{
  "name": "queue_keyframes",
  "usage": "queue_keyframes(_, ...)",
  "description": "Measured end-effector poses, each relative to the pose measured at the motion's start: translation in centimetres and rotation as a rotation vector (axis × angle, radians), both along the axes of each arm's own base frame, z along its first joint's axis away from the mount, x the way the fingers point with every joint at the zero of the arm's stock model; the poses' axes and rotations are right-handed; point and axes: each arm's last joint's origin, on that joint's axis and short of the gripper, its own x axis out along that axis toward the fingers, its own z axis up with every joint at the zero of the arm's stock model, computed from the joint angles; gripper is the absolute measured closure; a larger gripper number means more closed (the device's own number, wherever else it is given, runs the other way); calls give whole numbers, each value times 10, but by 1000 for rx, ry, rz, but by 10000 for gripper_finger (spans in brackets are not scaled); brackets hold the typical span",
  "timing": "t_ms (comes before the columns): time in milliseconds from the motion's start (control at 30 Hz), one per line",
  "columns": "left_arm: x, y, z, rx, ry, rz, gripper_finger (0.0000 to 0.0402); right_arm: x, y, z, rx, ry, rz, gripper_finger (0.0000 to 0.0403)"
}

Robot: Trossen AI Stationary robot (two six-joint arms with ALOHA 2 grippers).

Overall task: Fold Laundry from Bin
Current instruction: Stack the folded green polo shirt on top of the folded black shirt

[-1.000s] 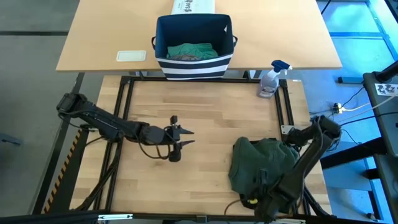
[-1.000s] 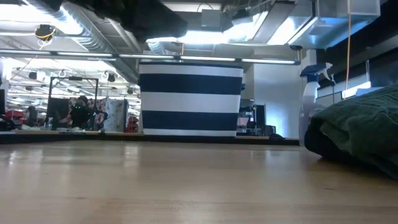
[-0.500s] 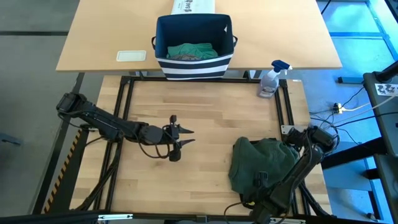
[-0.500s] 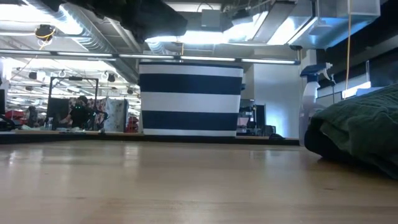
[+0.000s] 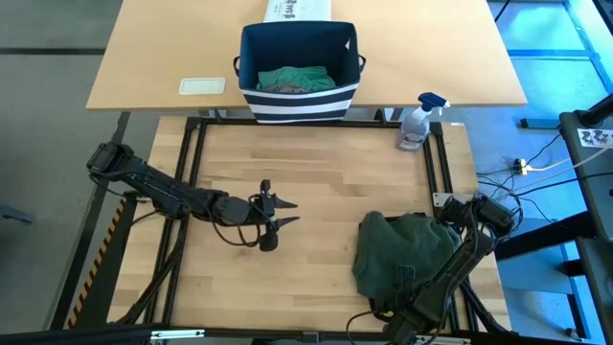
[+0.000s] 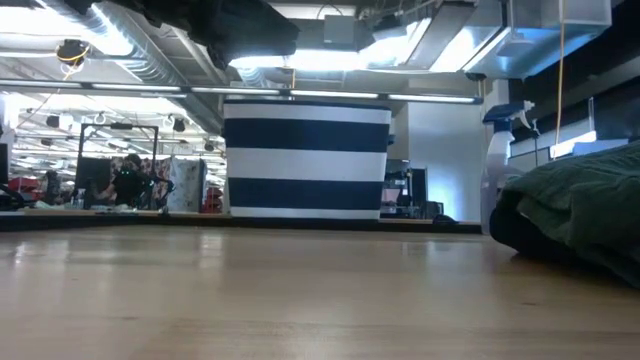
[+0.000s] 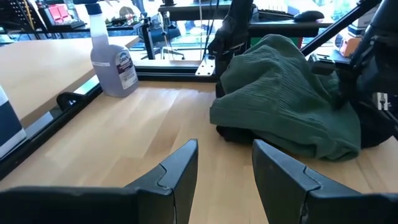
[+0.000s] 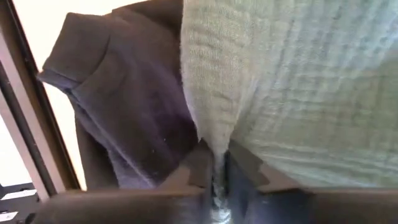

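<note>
**Right gripper pinched on the green garment's near edge**

The dark green garment (image 5: 402, 254) lies heaped at the table's near right, with more laundry (image 5: 295, 79) in the bin (image 5: 297, 101) at the far edge. Your right gripper (image 8: 216, 177) is closed on a fold of it (a thin pinch, likely one layer), so lift slowly and check the cloth follows. The left gripper (image 5: 281, 213) hovers mid-table, fingers parted and empty. A spray bottle (image 5: 418, 120) stands on the wooden table (image 5: 316, 177); a workshop shows behind.

Left arm stretching high across table (image 5: 316, 172), left gripper (image 5: 285, 213) hovering mid-table, fingers parted, holding nothing. Right arm bending down at table's near right corner, right gripper (image 8: 216, 163) pinching green garment (image 5: 402, 251).
</note>
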Motion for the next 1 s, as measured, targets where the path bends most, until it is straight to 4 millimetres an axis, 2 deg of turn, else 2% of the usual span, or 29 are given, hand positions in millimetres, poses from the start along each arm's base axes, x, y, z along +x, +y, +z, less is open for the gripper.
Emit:
queue_keyframes(67,0,-1,0,1,0,-1,257,0,0,0,7,-1,-9,387)
queue_keyframes(167,0,-1,0,0,0,-4,257,1,2,8,1,2,-37,383)
queue_keyframes(267,0,-1,0,0,0,-3,257,0,8,28,-1,1,-25,396)
queue_keyframes(433,0,-1,0,-3,1,-10,257,-7,21,73,9,-42,-20,398)
queue_keyframes(533,-1,-3,0,-3,1,-17,257,-12,29,91,47,-80,-38,398)
queue_keyframes(667,-1,-5,0,-4,1,-24,257,-16,36,91,95,-85,-65,400)
queue_keyframes(833,-2,-9,0,-5,0,-38,257,-15,37,76,110,-72,-105,396)
queue_keyframes(1000,-4,-14,0,-6,0,-58,257,-14,37,73,113,-74,-112,343)
